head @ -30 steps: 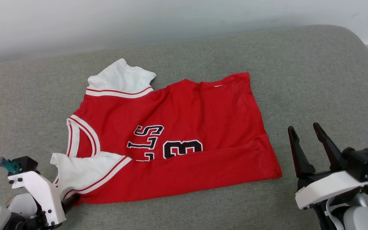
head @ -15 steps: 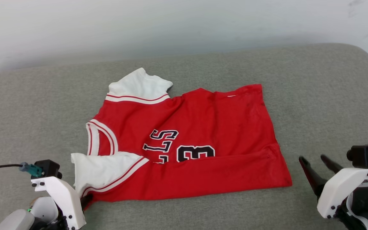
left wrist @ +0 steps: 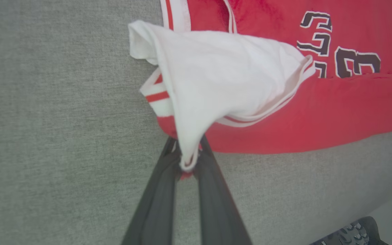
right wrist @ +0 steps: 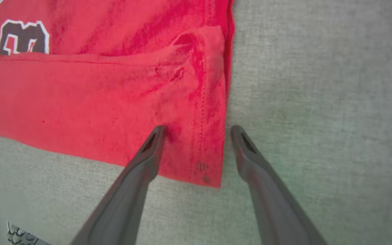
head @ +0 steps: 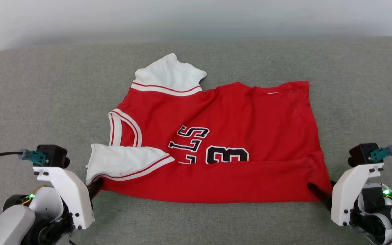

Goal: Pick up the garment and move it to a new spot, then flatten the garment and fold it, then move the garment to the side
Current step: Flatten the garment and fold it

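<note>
The garment (head: 233, 126), a red jersey-style cotton shirt with white short sleeves, red-and-white striped trim and black white-outlined letters and numerals, lies spread on a broad grey upholstered cushion (head: 46, 102), collar toward the robot's left and bottom hem toward its right. Its near long edge is turned up over the chest, hiding the lower part of the print, so flattening looks done and folding appears to be the step in hand. The left tool (left wrist: 185, 160) is closed tight on the near-left corner, where the white near sleeve (head: 124, 163) and a bit of red cloth bunch between its dark fingers. The right tool (right wrist: 197, 131) stands wide open and holds nothing. It straddles the near-right corner at the hem, one finger over the red cloth, the other on the bare cushion just beside the edge. Whether either finger has slipped beneath the layers cannot be told. The next move probably calls for the right tool to close on that corner, catching every folded layer. Both arms would then need to tug the near edge briefly and let go, keeping the cloth taut between them so that the fold stays straight and the far sleeve (head: 168, 76) does not crumple.
</note>
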Robot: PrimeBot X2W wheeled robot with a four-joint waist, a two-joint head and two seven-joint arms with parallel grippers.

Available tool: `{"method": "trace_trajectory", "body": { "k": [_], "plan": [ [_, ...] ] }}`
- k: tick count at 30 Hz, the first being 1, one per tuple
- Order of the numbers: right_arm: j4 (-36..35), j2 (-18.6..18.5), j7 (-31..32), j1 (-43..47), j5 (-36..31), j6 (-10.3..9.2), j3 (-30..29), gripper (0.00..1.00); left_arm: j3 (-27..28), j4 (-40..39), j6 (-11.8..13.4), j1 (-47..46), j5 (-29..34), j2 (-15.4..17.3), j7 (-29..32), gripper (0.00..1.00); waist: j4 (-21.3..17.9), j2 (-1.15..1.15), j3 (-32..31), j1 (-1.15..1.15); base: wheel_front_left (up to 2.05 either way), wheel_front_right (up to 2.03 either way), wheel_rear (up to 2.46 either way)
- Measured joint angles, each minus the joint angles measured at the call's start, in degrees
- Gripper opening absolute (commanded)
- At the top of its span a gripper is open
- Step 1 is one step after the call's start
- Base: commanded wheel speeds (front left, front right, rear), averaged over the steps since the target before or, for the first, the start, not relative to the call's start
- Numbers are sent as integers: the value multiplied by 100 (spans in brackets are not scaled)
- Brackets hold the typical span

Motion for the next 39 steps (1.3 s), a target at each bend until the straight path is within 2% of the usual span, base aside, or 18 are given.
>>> {"method": "trace_trajectory", "body": {
  "k": [4,5,6,7,13,21,26,31,35,38,39],
  "plan": [
    [357,55,130,-229,47,0,34,100,-11,-92,81,-3,4,-2,48,0,81,0,138,0,0,0,0],
    [419,59,163,-280,67,0,46,82,-12,-97,88,-3,7,-9,46,0,96,0,160,0,0,0,0],
    [479,63,185,-312,108,-1,55,27,-15,-99,92,-3,7,-19,46,0,106,0,174,0,0,0,0],
    [510,60,187,-340,119,-1,76,0,-20,-103,102,-3,5,-29,45,0,112,0,180,0,0,0,0],
    [610,-2,114,-437,235,-1,274,0,1,-62,108,54,-138,-82,47,0,93,0,63,0,0,0,0],
    [532,-180,66,-369,371,-1,534,0,-25,-71,188,361,-237,-102,42,0,46,0,-417,0,0,0,0],
    [528,-257,44,-78,464,0,702,0,-82,-92,293,745,-366,-93,94,0,31,0,-859,-1,0,0,0],
    [357,-363,53,272,604,-1,721,0,-56,-280,463,1123,-449,52,93,0,33,0,-1267,-2,0,0,0],
    [188,-404,176,628,650,0,664,0,-51,-400,588,1421,-546,155,136,0,22,0,-1442,-2,0,0,0],
    [103,-367,212,865,649,-1,615,0,-88,-385,605,1591,-608,107,132,0,-24,0,-1453,-2,0,0,0],
    [102,-352,200,925,638,-1,612,1,-103,-347,594,1596,-660,40,138,11,-36,0,-1443,-2,0,0,0]
  ]
}}
